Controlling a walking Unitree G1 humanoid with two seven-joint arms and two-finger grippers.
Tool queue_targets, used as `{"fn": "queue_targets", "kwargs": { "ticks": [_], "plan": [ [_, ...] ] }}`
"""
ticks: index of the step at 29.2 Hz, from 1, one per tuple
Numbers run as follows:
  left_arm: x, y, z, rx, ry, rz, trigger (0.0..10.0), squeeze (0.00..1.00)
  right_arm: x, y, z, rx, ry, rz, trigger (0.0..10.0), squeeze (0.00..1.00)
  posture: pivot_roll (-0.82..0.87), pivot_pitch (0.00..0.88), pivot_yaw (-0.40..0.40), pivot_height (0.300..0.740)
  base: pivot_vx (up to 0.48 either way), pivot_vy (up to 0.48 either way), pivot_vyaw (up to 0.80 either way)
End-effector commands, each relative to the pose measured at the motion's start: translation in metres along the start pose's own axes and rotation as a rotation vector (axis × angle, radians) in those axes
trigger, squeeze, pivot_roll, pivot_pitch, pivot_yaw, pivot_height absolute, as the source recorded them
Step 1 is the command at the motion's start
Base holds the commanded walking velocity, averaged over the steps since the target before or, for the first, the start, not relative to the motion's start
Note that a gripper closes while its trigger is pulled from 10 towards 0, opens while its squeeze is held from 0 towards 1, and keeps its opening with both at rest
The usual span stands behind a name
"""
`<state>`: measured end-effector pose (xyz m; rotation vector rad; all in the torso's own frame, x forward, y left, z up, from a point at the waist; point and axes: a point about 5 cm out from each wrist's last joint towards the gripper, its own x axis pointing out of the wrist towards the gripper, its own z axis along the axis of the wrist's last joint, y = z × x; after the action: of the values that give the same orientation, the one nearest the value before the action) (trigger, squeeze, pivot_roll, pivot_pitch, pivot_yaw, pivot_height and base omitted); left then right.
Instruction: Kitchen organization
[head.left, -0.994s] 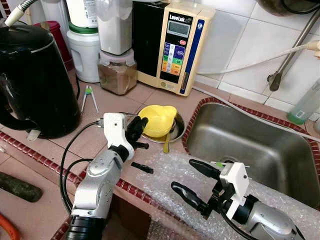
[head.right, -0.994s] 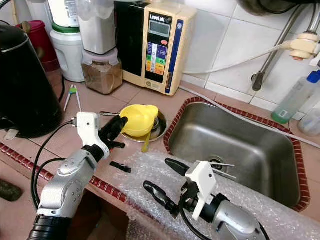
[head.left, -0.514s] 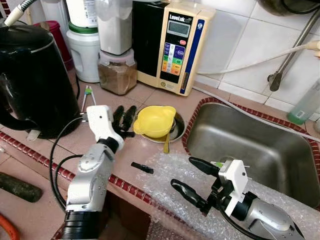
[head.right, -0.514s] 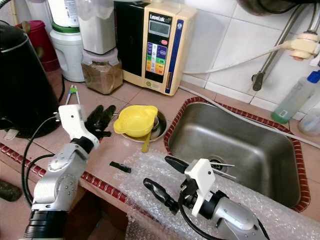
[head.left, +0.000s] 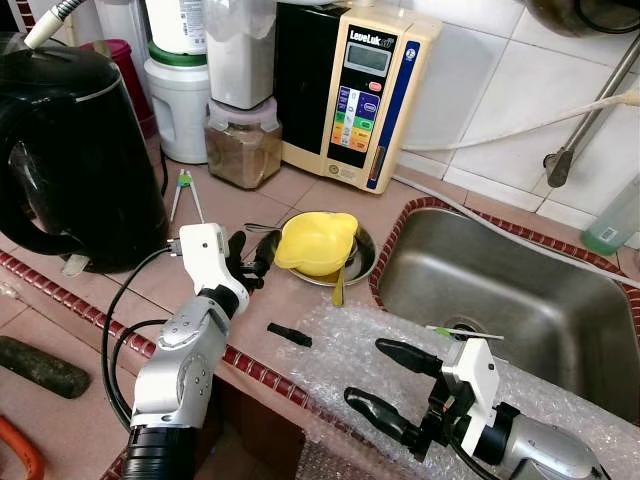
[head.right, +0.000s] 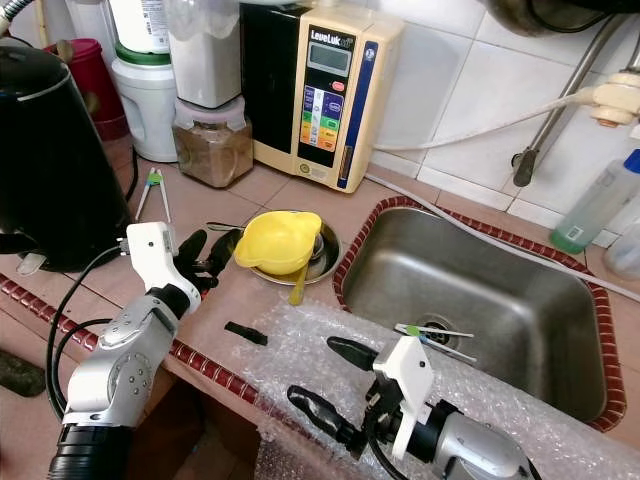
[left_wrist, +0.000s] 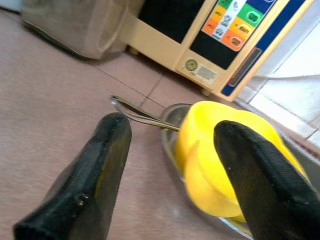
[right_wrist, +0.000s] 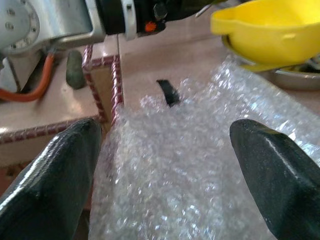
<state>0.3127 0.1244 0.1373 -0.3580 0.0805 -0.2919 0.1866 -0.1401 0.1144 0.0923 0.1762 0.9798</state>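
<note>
Flanking yellow bowl (left_wrist: 225, 165) — left gripper (left_wrist: 172, 137) agape

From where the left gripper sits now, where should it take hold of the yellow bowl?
Probably the near rim of the yellow bowl, approached from its left side. The bowl sits open-side up in a metal dish, so its thin wall is exposed there, and the left gripper is already open beside it, fingers spread facing that edge.

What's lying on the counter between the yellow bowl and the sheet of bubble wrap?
A yellow-handled utensil runs from under the yellow bowl toward the bubble wrap in the left eye view; left of it, bare tile.
</note>
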Motion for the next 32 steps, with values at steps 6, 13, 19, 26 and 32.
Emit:
{"fn": "queue_targets", "kwargs": {
  "ticks": [6,13,19,26,32],
  "plan": [
    [0.004,-0.012,0.0,0.01,0.024,-0.029,10.0,1.0,-0.003,0.005,0.002,0.004,0.014,0.057,10.0,0.0,0.17,0.0,-0.106,0.74,0.0,0.0,0.0],
    [0.005,-0.012,-0.012,0.073,0.126,-0.027,10.0,1.0,-0.006,0.008,0.0,0.009,0.021,0.054,10.0,0.0,0.17,0.0,-0.103,0.74,0.0,0.0,0.0],
    [0.007,-0.004,-0.009,0.099,0.146,-0.001,10.0,1.0,-0.007,0.008,-0.002,0.005,0.025,0.053,10.0,0.0,0.17,0.0,-0.094,0.74,0.0,0.0,0.0],
    [0.013,-0.008,-0.011,0.062,0.18,0.007,10.0,0.0,-0.004,0.009,-0.004,-0.006,0.022,0.042,10.0,0.0,0.17,0.0,-0.076,0.74,0.0,0.0,0.0],
    [0.014,-0.012,-0.016,0.086,0.234,-0.03,10.0,0.0,-0.002,0.01,-0.005,-0.011,0.024,0.038,10.0,0.0,0.16,0.0,-0.068,0.74,0.0,0.0,0.0]
  ]
}}
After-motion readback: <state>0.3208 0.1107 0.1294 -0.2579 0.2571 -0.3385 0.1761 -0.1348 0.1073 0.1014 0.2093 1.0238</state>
